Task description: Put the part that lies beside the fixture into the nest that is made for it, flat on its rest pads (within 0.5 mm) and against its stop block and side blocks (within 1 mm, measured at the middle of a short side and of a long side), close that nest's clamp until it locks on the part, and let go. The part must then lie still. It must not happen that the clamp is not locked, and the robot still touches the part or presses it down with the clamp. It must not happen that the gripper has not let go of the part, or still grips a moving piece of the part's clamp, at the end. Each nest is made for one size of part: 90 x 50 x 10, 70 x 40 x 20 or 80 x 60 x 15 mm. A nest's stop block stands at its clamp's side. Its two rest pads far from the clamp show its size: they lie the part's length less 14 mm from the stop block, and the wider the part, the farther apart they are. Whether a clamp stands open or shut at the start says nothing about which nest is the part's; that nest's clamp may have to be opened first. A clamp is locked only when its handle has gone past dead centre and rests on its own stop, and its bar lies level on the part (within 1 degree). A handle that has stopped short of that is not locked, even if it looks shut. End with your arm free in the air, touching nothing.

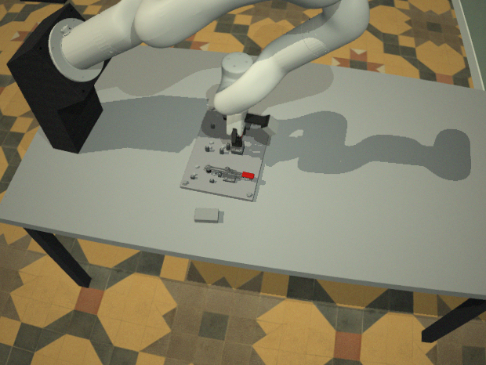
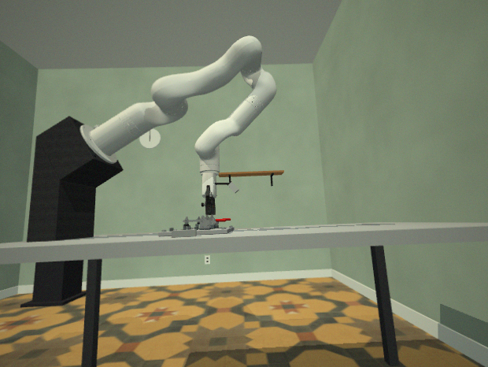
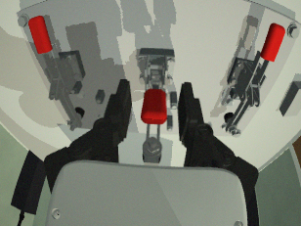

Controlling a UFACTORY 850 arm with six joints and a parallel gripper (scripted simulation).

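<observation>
The grey part point(image 1: 206, 215) point(image 2: 183, 233) point(image 3: 292, 99) lies flat on the table beside the fixture plate point(image 1: 231, 192). My gripper point(image 1: 237, 144) point(image 2: 210, 213) point(image 3: 154, 93) is open over the middle clamp. Its fingers stand apart on either side of that clamp's red handle point(image 3: 153, 108), with a gap on both sides. The middle handle stands up toward the wrist camera; its bar looks raised, with the spindle point(image 3: 152, 146) below the handle in the wrist view. The part's side clamp has its red handle point(image 1: 248, 175) point(image 3: 273, 42) lying low. My gripper mostly hides the middle clamp in the top view.
The far outer clamp's red handle point(image 3: 40, 34) also lies low. Small dark blocks and pads point(image 1: 207, 148) stand on the plate near the middle clamp. Bolts point(image 1: 249, 195) stick up at the plate's corners. The outer clamps flank my fingers.
</observation>
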